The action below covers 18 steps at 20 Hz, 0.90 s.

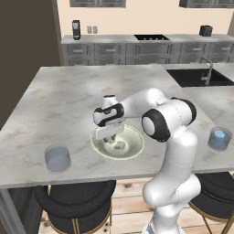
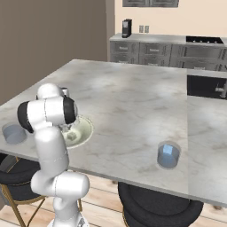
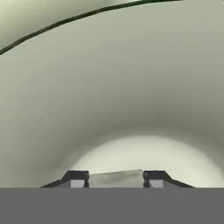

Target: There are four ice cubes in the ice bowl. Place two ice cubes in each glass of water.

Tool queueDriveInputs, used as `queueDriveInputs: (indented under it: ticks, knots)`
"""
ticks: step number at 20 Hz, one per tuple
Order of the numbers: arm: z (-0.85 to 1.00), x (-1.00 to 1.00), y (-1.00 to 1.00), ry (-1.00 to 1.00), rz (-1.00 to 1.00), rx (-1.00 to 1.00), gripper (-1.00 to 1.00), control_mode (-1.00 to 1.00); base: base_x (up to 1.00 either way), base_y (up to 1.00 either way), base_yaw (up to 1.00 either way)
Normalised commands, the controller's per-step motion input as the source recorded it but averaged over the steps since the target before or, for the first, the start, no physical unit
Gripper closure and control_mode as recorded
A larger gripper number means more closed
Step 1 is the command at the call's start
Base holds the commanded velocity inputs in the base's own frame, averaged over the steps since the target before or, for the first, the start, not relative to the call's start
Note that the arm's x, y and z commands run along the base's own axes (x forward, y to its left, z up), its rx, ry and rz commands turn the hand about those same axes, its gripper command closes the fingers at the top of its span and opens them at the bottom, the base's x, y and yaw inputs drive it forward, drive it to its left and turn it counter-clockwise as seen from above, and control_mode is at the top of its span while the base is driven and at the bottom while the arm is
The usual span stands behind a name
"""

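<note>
The claw (image 3: 116,181) is lowered into the ice bowl (image 1: 132,148) & closed on an ice cube (image 3: 116,178), probably for lifting. Two cubes are seen in the right glass (image 1: 219,139); the left glass (image 1: 57,158) looks w/o ice.

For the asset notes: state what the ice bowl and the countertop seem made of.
Ice bowl: likely glazed ceramic, a smooth opaque cream-green wall with soft sheen. Countertop: looks like polished marble or similar stone, pale grey with brownish veining.
</note>
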Motion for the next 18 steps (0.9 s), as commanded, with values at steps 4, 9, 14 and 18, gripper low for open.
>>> queueDriveInputs:
  ticks: [4, 9, 14, 18]
  knots:
    - [0.70, -0.37, 0.05, -0.30, -0.07, 0.00, 1.00, -1.00, 0.00, 0.00, 0.00]
    - [0.35, -0.58, 0.10, -0.11, 0.02, 0.03, 1.00, -1.00, 0.00, 0.00, 0.00]
    - [0.57, -0.28, 0.56, 0.00, 0.23, 0.04, 1.00, -1.00, 0.00, 0.00, 0.00]
    - [0.55, -0.17, 0.88, 0.04, 0.34, 0.01, 1.00, -1.00, 0.00, 0.00, 0.00]
